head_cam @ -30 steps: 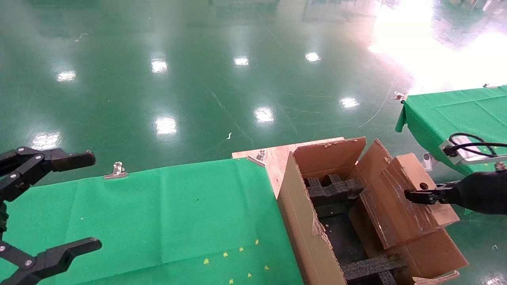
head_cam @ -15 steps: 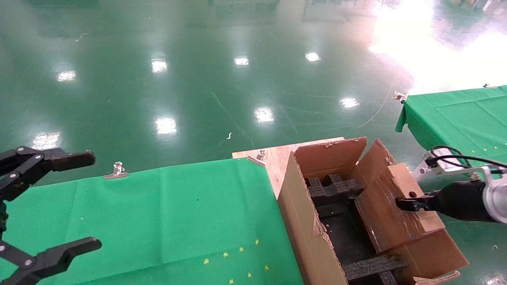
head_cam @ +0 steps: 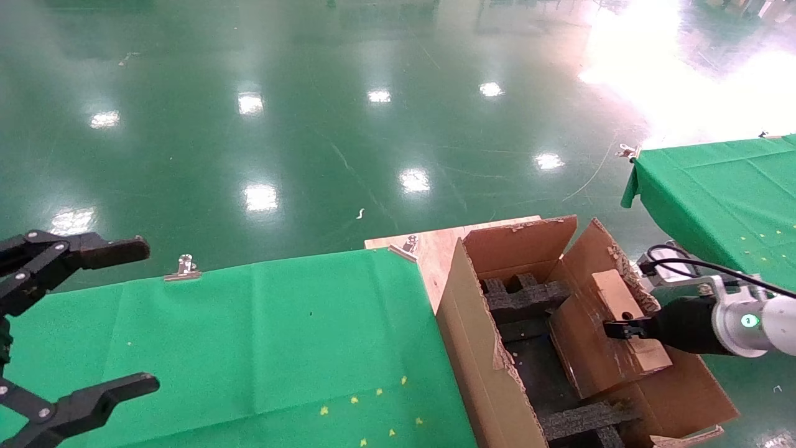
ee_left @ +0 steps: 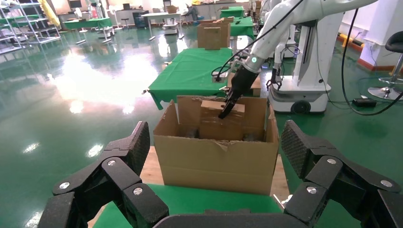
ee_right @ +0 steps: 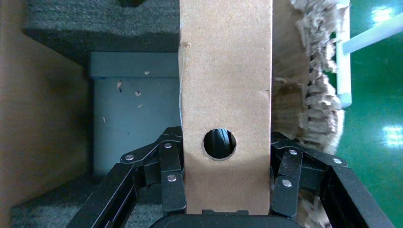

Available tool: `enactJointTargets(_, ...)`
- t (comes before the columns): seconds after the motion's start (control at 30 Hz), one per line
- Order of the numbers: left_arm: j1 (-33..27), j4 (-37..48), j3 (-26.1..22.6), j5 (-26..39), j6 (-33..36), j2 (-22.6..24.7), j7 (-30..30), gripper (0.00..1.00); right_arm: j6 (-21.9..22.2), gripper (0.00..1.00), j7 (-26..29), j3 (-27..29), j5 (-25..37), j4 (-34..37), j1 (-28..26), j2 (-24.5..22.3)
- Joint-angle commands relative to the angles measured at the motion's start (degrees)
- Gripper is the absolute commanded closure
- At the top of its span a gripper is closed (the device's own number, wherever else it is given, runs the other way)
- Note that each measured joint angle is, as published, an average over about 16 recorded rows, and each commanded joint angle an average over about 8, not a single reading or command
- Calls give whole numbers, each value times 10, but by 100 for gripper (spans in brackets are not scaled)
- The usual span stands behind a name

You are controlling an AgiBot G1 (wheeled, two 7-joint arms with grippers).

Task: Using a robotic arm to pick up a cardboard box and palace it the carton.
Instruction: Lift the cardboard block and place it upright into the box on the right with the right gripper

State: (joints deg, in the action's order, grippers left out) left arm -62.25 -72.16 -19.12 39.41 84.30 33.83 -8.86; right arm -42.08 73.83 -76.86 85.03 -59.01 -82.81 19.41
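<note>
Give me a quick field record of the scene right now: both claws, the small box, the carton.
right claw: shut on small flat brown cardboard box
box position: tilted, lowered partly inside large brown corrugated carton, above black foam inserts
left claw: open, idle over green tablecloth
release: not yet done

Floor (head_cam: 348,124): I see glossy green paint all around, mirroring rows of ceiling lamps, with a white glare patch (head_cam: 653,74) far right.
Near surface (head_cam: 249,336): green cloth held by a metal clip (head_cam: 183,267) (small yellow flecks on it).
Second surface (head_cam: 715,180): green-clothed, off to my right.
Room beyond: more green-clothed tables (ee_left: 192,71), metal shelving (ee_left: 23,28), a black stool (ee_left: 392,45).
</note>
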Motion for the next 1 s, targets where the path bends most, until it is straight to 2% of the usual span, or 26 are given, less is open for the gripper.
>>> enactJointTargets(0.03, 0, 0, 0, 0, 0, 0, 0, 0, 6, 100, -4, -2, -2, 15, 6, 11)
enactJointTargets(0.77, 0, 0, 0, 0, 0, 0, 0, 0, 24, 100, -73, -4, -41, 152, 48, 110)
enactJointTargets(0.8, 0, 0, 0, 0, 0, 0, 0, 0, 24, 95, -76, -3, -42, 156, 49, 113)
enactJointTargets(1.0, 0, 0, 0, 0, 0, 0, 0, 0, 20, 20, -87, -1, -53, 177, 55, 126)
